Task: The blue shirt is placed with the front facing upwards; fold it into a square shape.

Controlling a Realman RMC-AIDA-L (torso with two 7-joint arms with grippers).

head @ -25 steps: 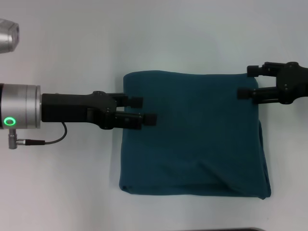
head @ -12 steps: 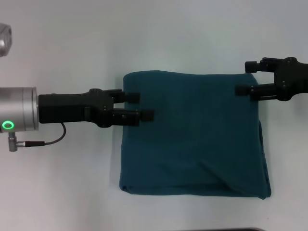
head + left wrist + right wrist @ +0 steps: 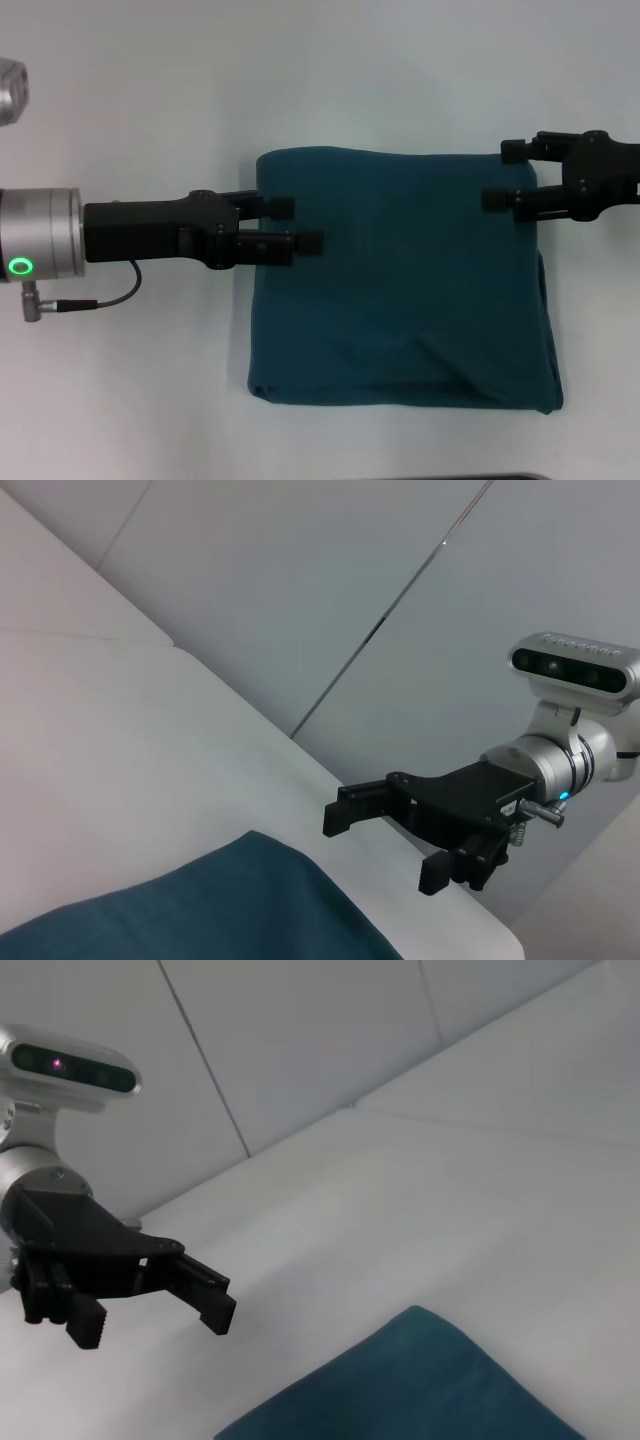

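Note:
The blue shirt (image 3: pixel 400 280) lies folded into a rough square on the white table, showing only plain teal cloth. My left gripper (image 3: pixel 300 223) is open over the shirt's left edge, near the far corner, with nothing between its fingers. My right gripper (image 3: pixel 502 174) is open at the shirt's right edge, near the far right corner, and is also empty. The left wrist view shows the right gripper (image 3: pixel 383 848) raised above a corner of the shirt (image 3: pixel 200 910). The right wrist view shows the left gripper (image 3: pixel 150 1318) raised beside the shirt (image 3: pixel 420 1390).
The white table (image 3: pixel 150 400) surrounds the shirt on all sides. A silver robot part (image 3: pixel 10 88) shows at the far left. A thin cable (image 3: pixel 100 293) hangs from my left wrist. A dark strip (image 3: pixel 500 477) marks the table's near edge.
Both grippers shifted only slightly at the shirt's far corners, the right one drifting a little inward. Both stayed open. The shirt has not moved.

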